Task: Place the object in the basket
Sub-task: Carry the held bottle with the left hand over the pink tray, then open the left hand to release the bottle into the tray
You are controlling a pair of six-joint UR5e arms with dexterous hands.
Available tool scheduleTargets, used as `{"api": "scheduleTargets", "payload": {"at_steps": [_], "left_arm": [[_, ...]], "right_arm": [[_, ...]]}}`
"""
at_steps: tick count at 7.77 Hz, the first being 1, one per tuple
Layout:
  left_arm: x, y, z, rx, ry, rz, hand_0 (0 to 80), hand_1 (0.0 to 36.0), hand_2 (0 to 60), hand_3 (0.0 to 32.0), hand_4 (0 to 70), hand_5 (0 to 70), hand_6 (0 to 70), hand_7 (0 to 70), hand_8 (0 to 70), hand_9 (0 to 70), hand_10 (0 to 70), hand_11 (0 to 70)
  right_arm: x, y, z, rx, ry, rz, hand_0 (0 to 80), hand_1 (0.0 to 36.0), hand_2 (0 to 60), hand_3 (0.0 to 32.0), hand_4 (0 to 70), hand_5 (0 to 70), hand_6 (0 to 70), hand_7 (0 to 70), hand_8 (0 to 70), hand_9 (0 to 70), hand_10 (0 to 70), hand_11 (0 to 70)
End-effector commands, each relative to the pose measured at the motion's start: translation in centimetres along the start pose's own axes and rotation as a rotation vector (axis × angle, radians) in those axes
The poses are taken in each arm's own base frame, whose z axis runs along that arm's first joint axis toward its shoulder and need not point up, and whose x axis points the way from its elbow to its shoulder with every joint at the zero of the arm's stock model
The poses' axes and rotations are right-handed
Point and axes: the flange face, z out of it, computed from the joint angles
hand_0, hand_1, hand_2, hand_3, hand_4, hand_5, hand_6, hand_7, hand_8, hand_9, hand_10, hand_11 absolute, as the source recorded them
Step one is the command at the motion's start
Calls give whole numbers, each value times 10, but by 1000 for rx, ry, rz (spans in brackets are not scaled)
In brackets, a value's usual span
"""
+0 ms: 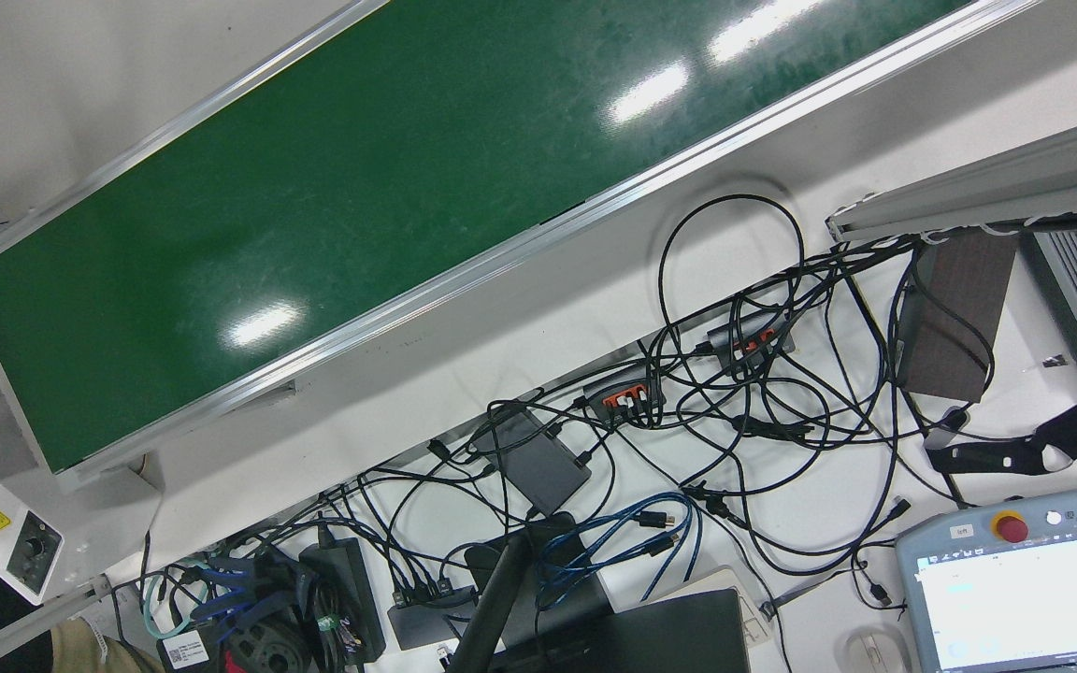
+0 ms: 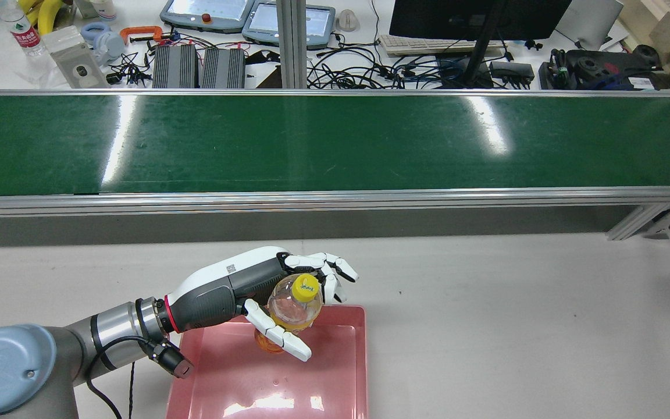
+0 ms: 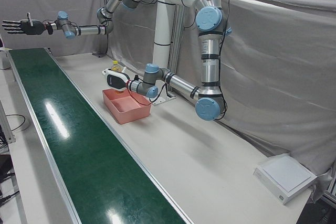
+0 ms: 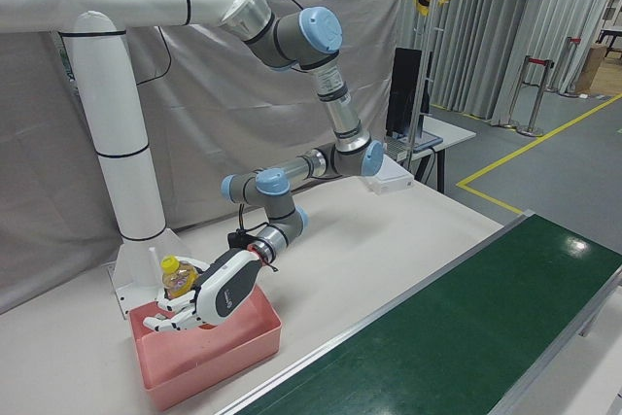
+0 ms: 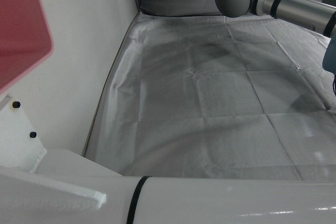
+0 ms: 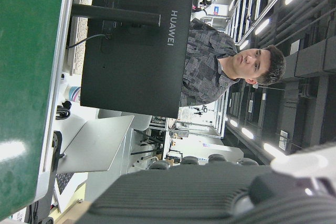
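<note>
white-and-grey left hand (image 2: 288, 297): fingers wrapped round the bottle, one set curling over its far side, another crossing under its near side; held over the far end of the basket.
bottle (image 2: 292, 311): clear plastic, yellow cap, orange liquid low in the body; gripped by the left hand, tilted with the cap up toward the rear camera, above the basket's inside rather than resting on its floor as far as the rear view shows.
basket (image 2: 358, 372): shallow pink tray on the counter, just before the left arm; nothing else seen lying in it.
right hand (image 3: 18, 26): dark, fingers spread apart and holding nothing, stretched out high beyond the far end of the belt in the left-front view.
belt (image 2: 335, 142): long green conveyor with metal rails, well apart from the basket, bare.
counter (image 2: 515, 314): pale grey surface between belt and arms.
person (image 6: 231, 72): seen in the right hand view, partly behind a dark monitor (image 6: 136, 40).
</note>
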Motion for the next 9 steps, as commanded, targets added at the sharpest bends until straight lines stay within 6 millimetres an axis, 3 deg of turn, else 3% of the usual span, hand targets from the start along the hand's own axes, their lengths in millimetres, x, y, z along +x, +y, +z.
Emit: {"api": "scheduleTargets", "payload": {"at_steps": [1, 2, 3, 5, 9], "left_arm": [[-14, 9, 3, -44, -1, -21, 527, 102, 0, 0, 70, 115, 39, 72, 57, 75, 115, 182], [-27, 19, 7, -83, -1, -43, 530, 91, 0, 0, 63, 52, 27, 43, 7, 9, 49, 88], [-27, 20, 8, -92, 3, -45, 537, 61, 0, 0, 52, 18, 27, 29, 0, 0, 17, 40], [-26, 22, 10, -104, 9, -50, 535, 44, 0, 0, 48, 14, 22, 18, 0, 0, 2, 18], [-7, 32, 9, -113, 28, -51, 540, 66, 0, 0, 57, 26, 25, 13, 0, 0, 4, 22]], "right_arm": [[0, 0, 0, 0, 0, 0, 0, 0, 0, 0, 0, 0, 0, 0, 0, 0, 0, 0], [0, 0, 0, 0, 0, 0, 0, 0, 0, 0, 0, 0, 0, 0, 0, 0, 0, 0], [0, 0, 0, 0, 0, 0, 0, 0, 0, 0, 0, 0, 0, 0, 0, 0, 0, 0], [0, 0, 0, 0, 0, 0, 0, 0, 0, 0, 0, 0, 0, 0, 0, 0, 0, 0], [0, 0, 0, 0, 0, 0, 0, 0, 0, 0, 0, 0, 0, 0, 0, 0, 0, 0]]}}
